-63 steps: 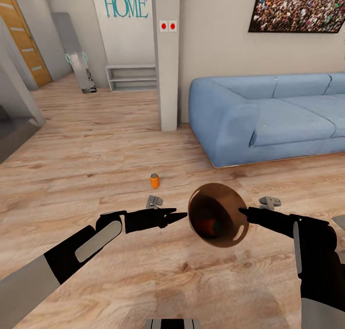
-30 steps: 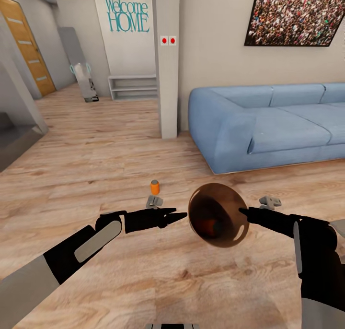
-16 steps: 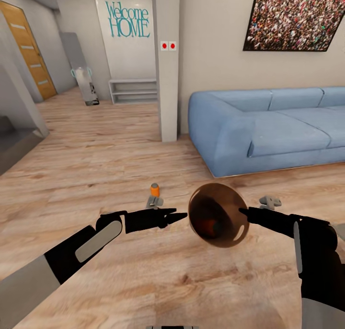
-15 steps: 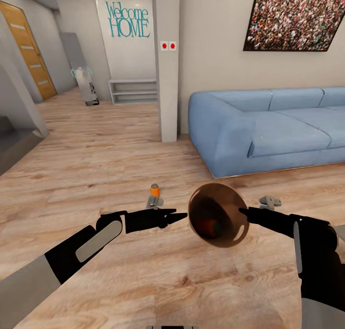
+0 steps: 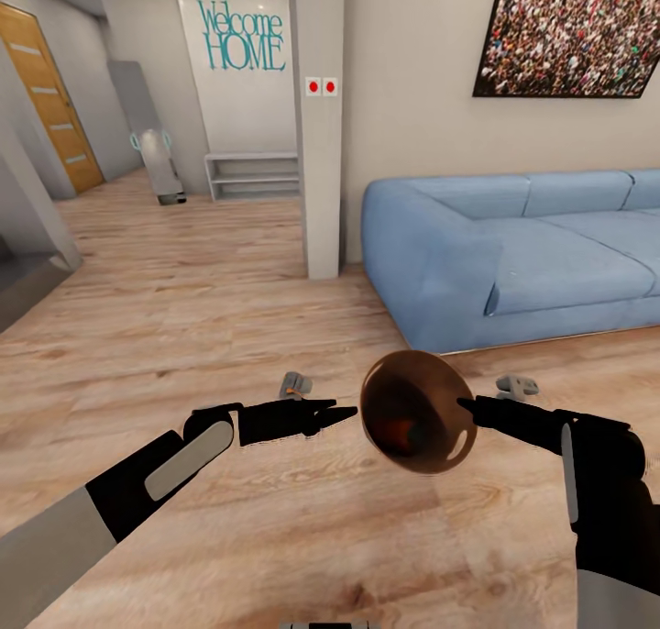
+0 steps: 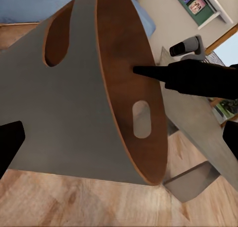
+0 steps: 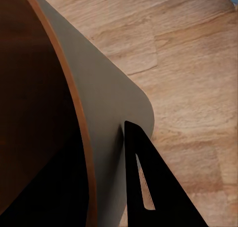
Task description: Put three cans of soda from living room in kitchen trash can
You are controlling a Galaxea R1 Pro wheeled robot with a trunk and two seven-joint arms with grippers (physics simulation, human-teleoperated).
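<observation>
I hold the tash can (image 5: 417,412), a coppery brown round bin, tipped with its mouth toward my head camera. My right gripper (image 5: 463,407) is shut on its rim; one finger (image 7: 144,187) lies against the outer wall (image 7: 99,98). Deep inside the bin an orange can of soda (image 5: 396,430) and a bluish shape show dimly. My left gripper (image 5: 344,409) hangs open just left of the bin, not touching it; the bin (image 6: 74,103) faces it. On the floor, a sliver of an orange can of soda (image 5: 291,392) peeks out beyond the left gripper.
A light-blue sofa (image 5: 513,253) stands ahead on the right. A grey pillar (image 5: 319,125) stands straight ahead. The pale wood floor (image 5: 165,290) runs left toward a low shelf (image 5: 252,172) and an orange door (image 5: 41,88). Two small grey pieces (image 5: 516,387) lie near my arms.
The whole view has shifted as I move toward the can on the floor. It slid down the picture until my left gripper hid most of it. Both arms and the bin kept their pose.
</observation>
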